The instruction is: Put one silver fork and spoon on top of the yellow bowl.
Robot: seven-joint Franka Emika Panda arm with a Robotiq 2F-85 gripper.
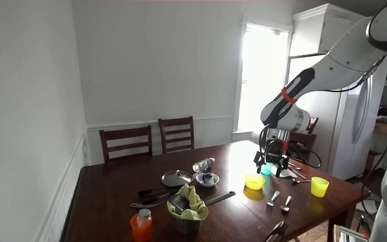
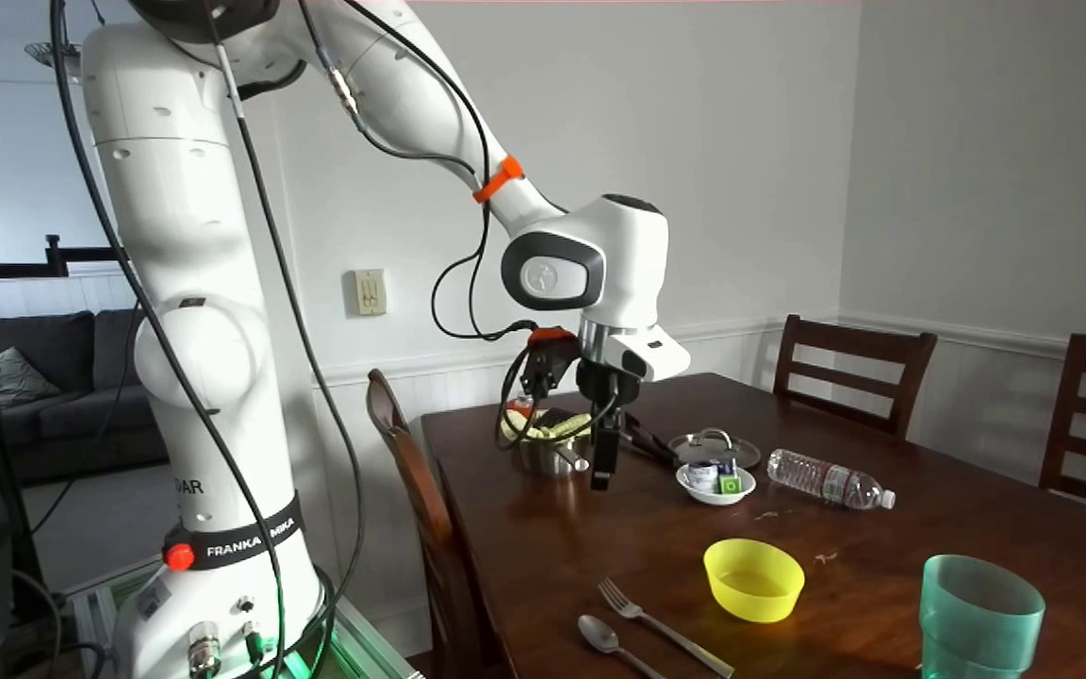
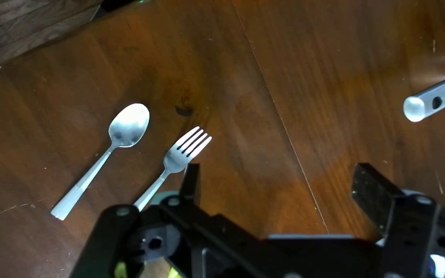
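I count 1 yellow bowl (image 2: pixel 753 596), 1 white bowl (image 2: pixel 711 495), 1 yellow cup (image 1: pixel 319 187), 1 teal cup (image 2: pixel 979 618), 1 orange cup (image 1: pixel 141 233), 1 pot (image 1: pixel 186 225), 1 lid (image 1: pixel 175 179), 1 water bottle (image 2: pixel 826 479). My wrist view: 1 fork (image 3: pixel 173 162), 1 spoon (image 3: pixel 126 129). More cutlery (image 1: pixel 302 181), tally unclear.

Both exterior views stand back, face walls (image 1: pixel 163 67) across table (image 1: pixel 113 181). Wrist view looks down, nearer; all three share fork (image 3: pixel 173 162), spoon (image 3: pixel 122 135).
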